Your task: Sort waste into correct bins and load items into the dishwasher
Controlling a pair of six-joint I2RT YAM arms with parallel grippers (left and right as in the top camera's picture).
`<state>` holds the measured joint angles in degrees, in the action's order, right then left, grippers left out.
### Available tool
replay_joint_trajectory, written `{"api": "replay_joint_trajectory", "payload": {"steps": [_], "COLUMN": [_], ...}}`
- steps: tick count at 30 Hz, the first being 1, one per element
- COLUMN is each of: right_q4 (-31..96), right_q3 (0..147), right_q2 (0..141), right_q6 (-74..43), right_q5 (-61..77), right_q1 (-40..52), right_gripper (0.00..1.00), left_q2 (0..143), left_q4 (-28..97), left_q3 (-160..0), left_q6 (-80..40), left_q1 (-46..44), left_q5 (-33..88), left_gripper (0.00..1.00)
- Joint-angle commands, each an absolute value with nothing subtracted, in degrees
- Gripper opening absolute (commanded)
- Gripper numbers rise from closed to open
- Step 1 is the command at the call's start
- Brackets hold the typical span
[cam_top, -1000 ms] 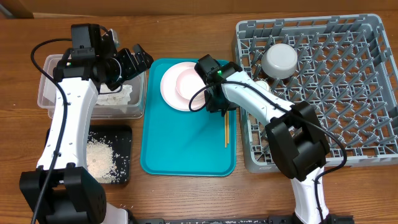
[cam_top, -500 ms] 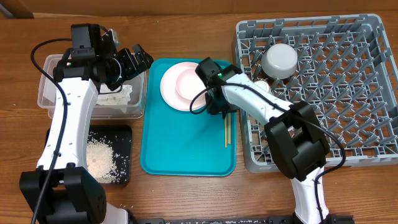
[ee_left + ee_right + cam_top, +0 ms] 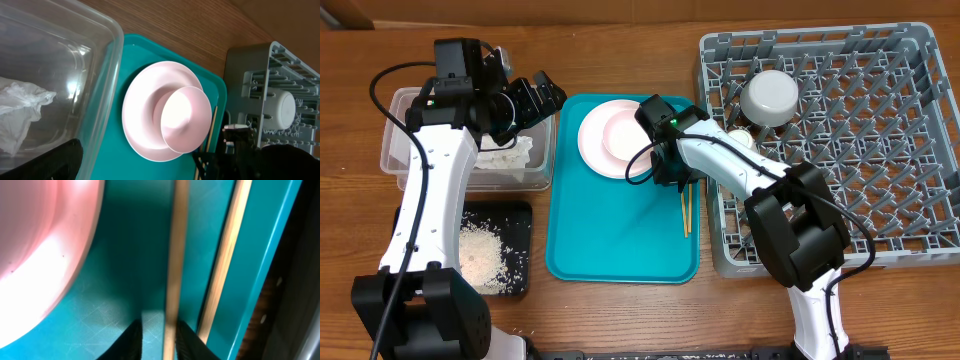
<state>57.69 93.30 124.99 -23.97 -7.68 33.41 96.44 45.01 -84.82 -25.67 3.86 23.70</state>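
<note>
The wooden desk [image 3: 620, 320] carries a teal tray [image 3: 610, 240] at its middle. The clear tub [image 3: 390, 150] and black tray [image 3: 520, 215] lie to the left, and the grey dish rack [image 3: 820, 40] is on the right.

The right pincer [image 3: 159, 335] is down at the far end of the two chopsticks [image 3: 684, 210], which lie along the tray's right edge. Its tips stand slightly apart astride the left stick [image 3: 175, 255]. A sliver of teal shows beside the stick, so I judge it is not pinched yet. The left pincer [image 3: 532, 100] hangs spread wide and empty over the tub's right rim, above the tissue [image 3: 505, 157].

The step in hand looks like lifting one chopstick for the rack. To do it well, close squarely on that stick alone. The other stick [image 3: 227, 255] lies just beside it, against the tray's raised lip. Then lift straight up, clear of the pink plate [image 3: 592, 140]. A grip so near the far end will likely let the long near part droop or swing, so carry it slowly.

Only the right wrist view shows the tips flanking a single stick; from overhead the wrist hides them. The overhead view alone shows the rice [image 3: 480, 255] in the black tray, and the left wrist view also shows the white bowl [image 3: 738, 135] in the rack. The left wrist view shows the pink bowl [image 3: 186, 119] sitting off-centre on the plate, toward the chopsticks.
</note>
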Motion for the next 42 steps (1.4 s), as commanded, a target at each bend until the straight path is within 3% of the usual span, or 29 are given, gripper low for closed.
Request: {"api": "replay_joint_trajectory", "payload": {"steps": [1,7,30,42], "right_q4": [58.0,58.2,76.2,82.5], "right_q3": [92.9,93.0,111.2,112.6], "right_q2": [124.5,124.5,121.0,110.6], "right_q6": [-24.2,-24.2,-22.5,-17.5], "right_q5": [-7.5,-7.5,-11.1,-14.3], "right_q1": [33.4,33.4,32.4,24.4], "right_gripper": [0.20,0.04,0.04,0.04], "left_q2": [96.0,96.0,96.0,96.0], "left_q4": [45.0,45.0,45.0,45.0], "left_q3": [-86.3,-86.3,-86.3,-86.3], "left_q6": [-25.3,-25.3,-25.3,-25.3], "left_q1": [3.7,3.7,3.7,3.7], "left_q5": [23.3,23.3,23.3,23.3], "left_gripper": [1.00,1.00,1.00,1.00]}}
